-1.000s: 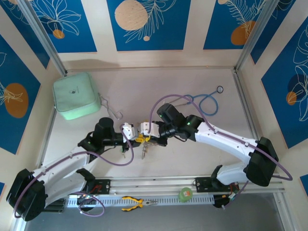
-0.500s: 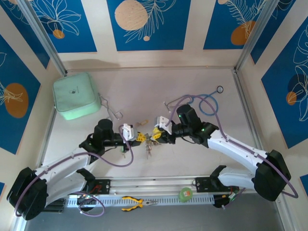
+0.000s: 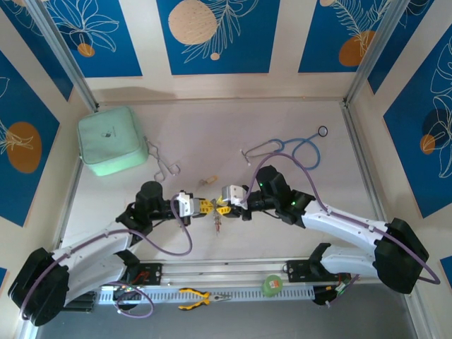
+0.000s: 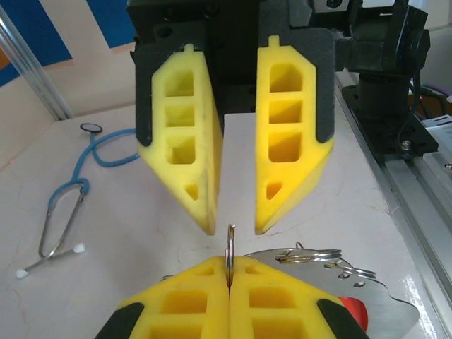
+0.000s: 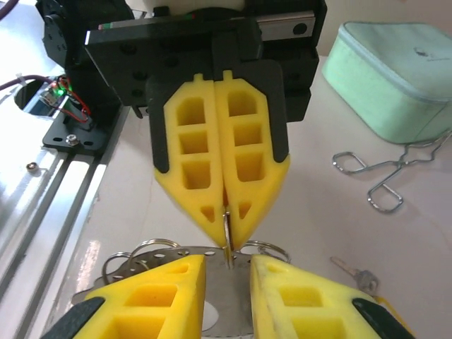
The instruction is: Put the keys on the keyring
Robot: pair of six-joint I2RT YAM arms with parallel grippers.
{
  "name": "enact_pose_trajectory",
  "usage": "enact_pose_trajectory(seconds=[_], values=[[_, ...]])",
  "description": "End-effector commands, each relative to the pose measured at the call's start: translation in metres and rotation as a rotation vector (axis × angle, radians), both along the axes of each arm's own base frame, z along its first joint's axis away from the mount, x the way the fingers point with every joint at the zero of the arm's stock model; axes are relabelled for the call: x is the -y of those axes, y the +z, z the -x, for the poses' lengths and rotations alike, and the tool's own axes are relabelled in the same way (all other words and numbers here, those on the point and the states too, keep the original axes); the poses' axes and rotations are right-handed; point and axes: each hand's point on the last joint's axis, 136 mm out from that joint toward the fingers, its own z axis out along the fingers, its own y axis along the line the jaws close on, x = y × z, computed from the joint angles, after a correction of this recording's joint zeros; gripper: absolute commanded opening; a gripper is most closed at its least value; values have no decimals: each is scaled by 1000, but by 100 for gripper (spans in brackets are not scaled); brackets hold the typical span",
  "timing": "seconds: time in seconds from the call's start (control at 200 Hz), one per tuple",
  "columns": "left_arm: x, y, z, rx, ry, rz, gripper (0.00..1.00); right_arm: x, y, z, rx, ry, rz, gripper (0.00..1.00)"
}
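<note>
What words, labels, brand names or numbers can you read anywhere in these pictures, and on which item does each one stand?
Nothing in these pictures can be read as text.
Green case: a small grey mark on its lid, too small and blurred to read.
Wall panels: leaf and circle patterns, no lettering.
</note>
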Motion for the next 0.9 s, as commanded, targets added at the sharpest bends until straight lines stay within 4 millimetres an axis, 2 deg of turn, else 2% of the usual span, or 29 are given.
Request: enact_pose_trajectory(seconds=[0.0, 0.24, 0.345, 0.46, 0.52, 0.59, 0.665, 0.77, 0.895], values=[[0, 12, 4, 102, -21, 24, 0, -5, -1, -3, 67, 2, -1, 23], [1, 11, 6, 96, -26, 25, 0, -9, -1, -2, 83, 9, 8, 17], [0, 12, 6, 96, -26, 27, 0, -10, 1, -2, 89, 14, 2, 11], [0, 11, 5, 91, -22, 22, 0, -12, 4, -1, 99, 21, 1, 0], [0, 11, 3, 88, -9, 12, 0, -13, 4, 1, 109, 29, 9, 0], [-1, 12, -1, 87, 12, 6, 16, -14, 4, 3, 131, 38, 23, 0], [-1, 13, -2, 91, 23, -1, 23, -16, 1, 5, 156, 48, 49, 0], [-1, 13, -2, 90, 14, -16, 22, -19, -2, 6, 183, 59, 93, 0], [0, 14, 1, 99, -5, -29, 9, -21, -1, 6, 199, 65, 110, 0]])
